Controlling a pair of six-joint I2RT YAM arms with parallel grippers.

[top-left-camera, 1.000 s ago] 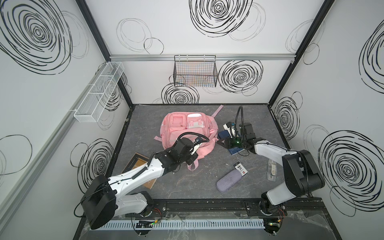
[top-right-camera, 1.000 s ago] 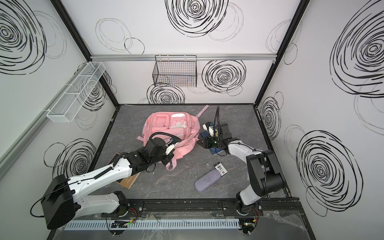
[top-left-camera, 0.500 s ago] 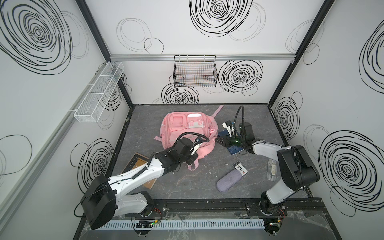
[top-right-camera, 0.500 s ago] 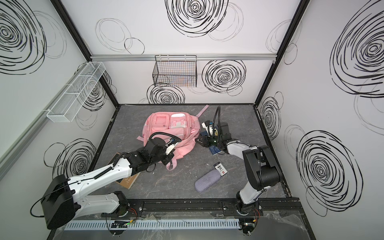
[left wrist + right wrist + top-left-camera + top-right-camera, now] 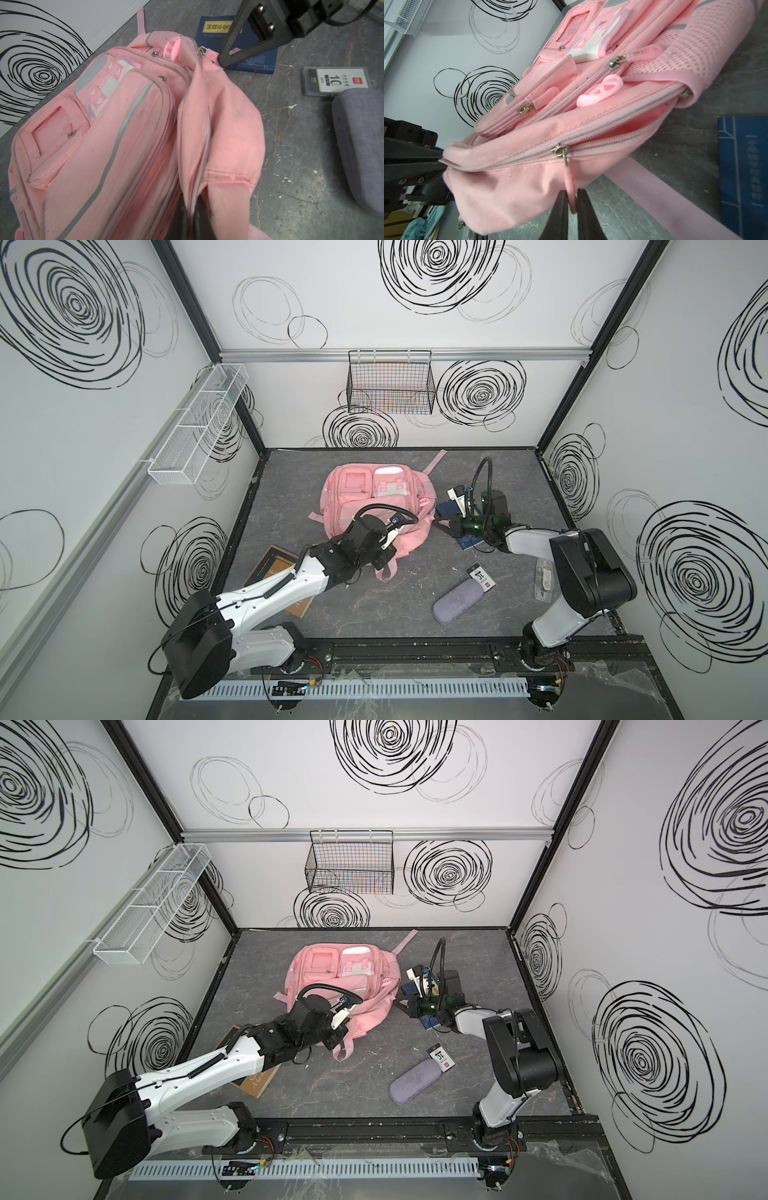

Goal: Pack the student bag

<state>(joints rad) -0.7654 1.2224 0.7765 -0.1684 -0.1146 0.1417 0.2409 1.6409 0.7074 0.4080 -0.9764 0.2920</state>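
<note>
On the grey table, toward the back and middle, the student bag (image 5: pixel 374 506) lies with its front pockets facing up. My left gripper (image 5: pixel 442 161) is pressed together on a fold of fabric at the bag's near corner, and the cloth bunches up there. My right gripper (image 5: pixel 571 207) reaches in from the bag's right side. Its fingers are drawn to a narrow gap and pinch the pink zipper pull (image 5: pixel 569 185) of the main compartment. Beyond the slider the zip gapes and shows pink lining.

A blue book (image 5: pixel 259 58) lies flat just beside the bag, directly under my right gripper. A pink strap (image 5: pixel 664 197) runs across the table beside that book. Nearer the front, a card pack (image 5: pixel 481 577) sits just beside a grey-lilac pouch (image 5: pixel 457 605), perhaps touching it, and both are well apart from the bag. A brown book (image 5: pixel 270 568) is partly hidden beneath my left arm. A clear case (image 5: pixel 545 578) lies near the right wall, close to my right arm. A black wire basket (image 5: pixel 390 385) hangs on the back wall and a white mesh tray (image 5: pixel 199 423) on the left wall.
</note>
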